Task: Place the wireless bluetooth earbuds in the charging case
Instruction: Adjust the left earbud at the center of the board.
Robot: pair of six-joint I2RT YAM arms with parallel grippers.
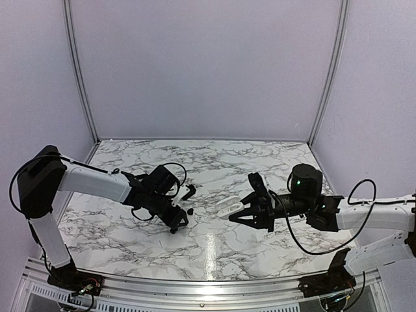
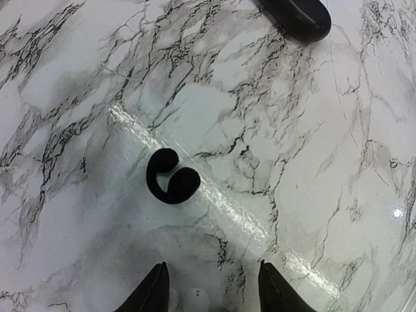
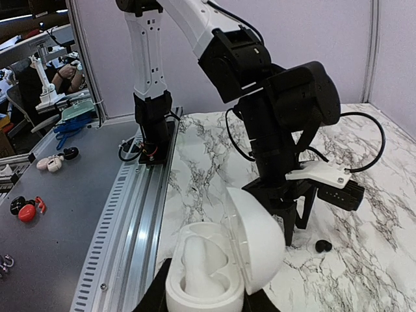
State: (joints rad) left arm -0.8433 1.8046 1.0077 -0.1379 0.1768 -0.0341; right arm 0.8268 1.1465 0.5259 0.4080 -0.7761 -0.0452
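Note:
The charging case (image 3: 207,276) is white, not black. Its lid stands open and my right gripper (image 3: 209,304) is shut on its base, holding it above the table. The case also shows in the top view (image 1: 227,207), with the right gripper (image 1: 240,212) to the right of it. One black hook-shaped earbud (image 2: 170,177) lies on the marble just ahead of my left gripper (image 2: 214,294), which is open and empty. That earbud also shows in the top view (image 1: 191,212) and in the right wrist view (image 3: 323,246).
A rounded black object (image 2: 296,16) sits at the top edge of the left wrist view; I cannot tell what it is. The left arm (image 3: 279,117) stands close to the left of the case. A metal rail (image 1: 195,286) runs along the near table edge.

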